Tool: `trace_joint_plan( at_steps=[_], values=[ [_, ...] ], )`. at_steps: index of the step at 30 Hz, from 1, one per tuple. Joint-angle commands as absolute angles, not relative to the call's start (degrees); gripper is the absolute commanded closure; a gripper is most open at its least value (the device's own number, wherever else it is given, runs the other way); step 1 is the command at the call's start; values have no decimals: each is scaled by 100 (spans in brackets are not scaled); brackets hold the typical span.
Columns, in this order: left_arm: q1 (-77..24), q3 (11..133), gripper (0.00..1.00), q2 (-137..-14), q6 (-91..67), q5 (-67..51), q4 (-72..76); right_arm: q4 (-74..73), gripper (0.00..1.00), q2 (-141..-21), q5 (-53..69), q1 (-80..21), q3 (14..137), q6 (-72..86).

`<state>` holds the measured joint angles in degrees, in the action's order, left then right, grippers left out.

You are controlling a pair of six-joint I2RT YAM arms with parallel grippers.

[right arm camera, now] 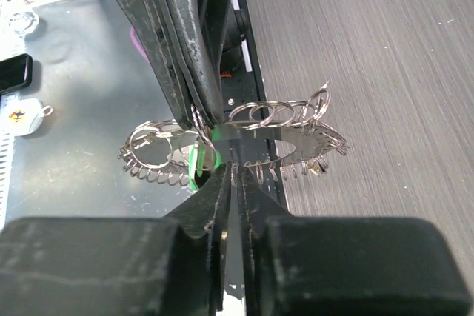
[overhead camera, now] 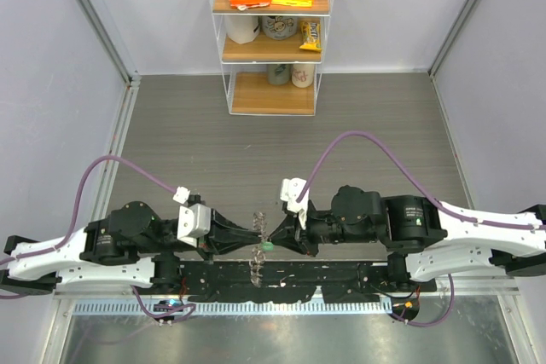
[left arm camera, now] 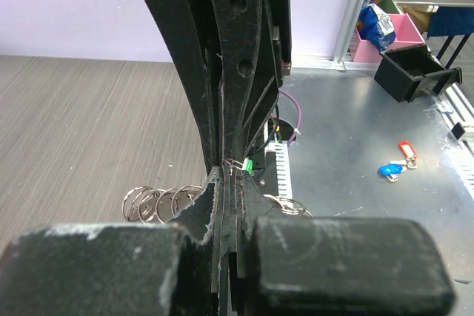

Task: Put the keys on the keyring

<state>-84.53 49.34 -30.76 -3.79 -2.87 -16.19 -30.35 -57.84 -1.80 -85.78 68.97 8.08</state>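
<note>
Silvery metal keyring (right arm camera: 296, 138), a flat hollow disc fringed with thin wire loops, hangs in mid-air between the left gripper (right arm camera: 198, 115), clamped tight on its rim, and the right gripper (right arm camera: 231, 175). That one is pinched closed on the green plastic-headed key (right arm camera: 194, 164) touching the rim.

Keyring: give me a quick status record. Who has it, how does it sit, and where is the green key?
keyring: in the air between both arms, roughly level
left hand: shut on the keyring
right hand: shut on it from the opposite side
green key: at the rim, between the two hands
key threaded on: cannot tell
spare items: blue tag and red tag lying on metal surface
</note>
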Motion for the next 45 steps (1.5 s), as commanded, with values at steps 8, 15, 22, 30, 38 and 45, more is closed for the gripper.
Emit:
trace_joint_plan(
  at_steps=[8,15,22,30,38,45],
  values=[
    [-8473,4966,100,-2988,-334,-255,-949,-2575,74,-4922,-694,-8596,6908,861],
    [-8473,5001,100,-3050,-316,-264,-932,-2391,63,-4939,-186,-8596,6856,879],
    [-8473,5001,100,-3067,-343,-123,-862,-2083,58,-5053,333,-8613,6636,888],
    [-8481,4966,100,-3041,-334,-53,-800,-1951,54,-5176,483,-8604,6592,765],
    [-8481,4887,100,-2936,-404,-53,-686,-1864,55,-5291,167,-8604,6566,686],
    [-8481,4737,100,-2786,-475,-53,-528,-1758,77,-5273,35,-8640,6486,580]
  ],
)
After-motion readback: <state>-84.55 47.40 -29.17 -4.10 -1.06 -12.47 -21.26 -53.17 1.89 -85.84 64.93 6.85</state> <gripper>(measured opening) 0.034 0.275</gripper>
